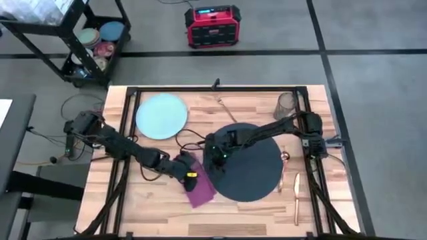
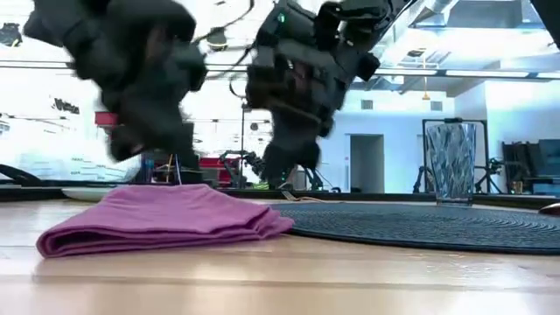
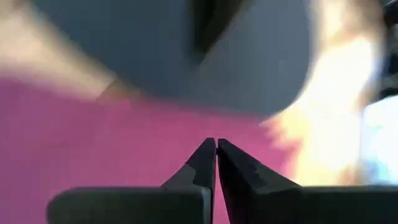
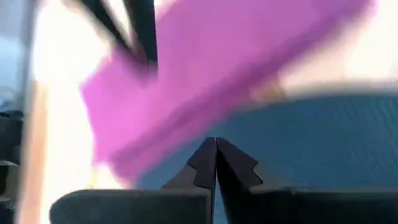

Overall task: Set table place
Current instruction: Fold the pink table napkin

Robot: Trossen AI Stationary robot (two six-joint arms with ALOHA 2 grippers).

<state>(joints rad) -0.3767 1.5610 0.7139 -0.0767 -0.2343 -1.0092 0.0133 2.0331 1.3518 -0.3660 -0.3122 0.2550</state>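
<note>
The magenta napkin (image 1: 199,185) lies folded and flat on the table (image 1: 153,200), against the left edge of the dark round mat (image 1: 250,163). My left gripper (image 3: 216,145) is shut and hovers just above the napkin (image 2: 162,219). My right gripper (image 4: 216,144), also shut, hangs over the mat's left edge beside the napkin (image 4: 205,93). The pale blue plate (image 1: 161,115) rests on the wood at the far left. The glass tumbler (image 1: 287,105) stands at the far right. Copper cutlery (image 1: 296,190) lies right of the mat.
A black cart of dishes (image 1: 93,47) stands off the table's far left corner, and a red box (image 1: 212,25) sits on the floor beyond the far edge. Black frame rails (image 1: 127,127) run along the table's sides. Bare wood shows along the near edge.
</note>
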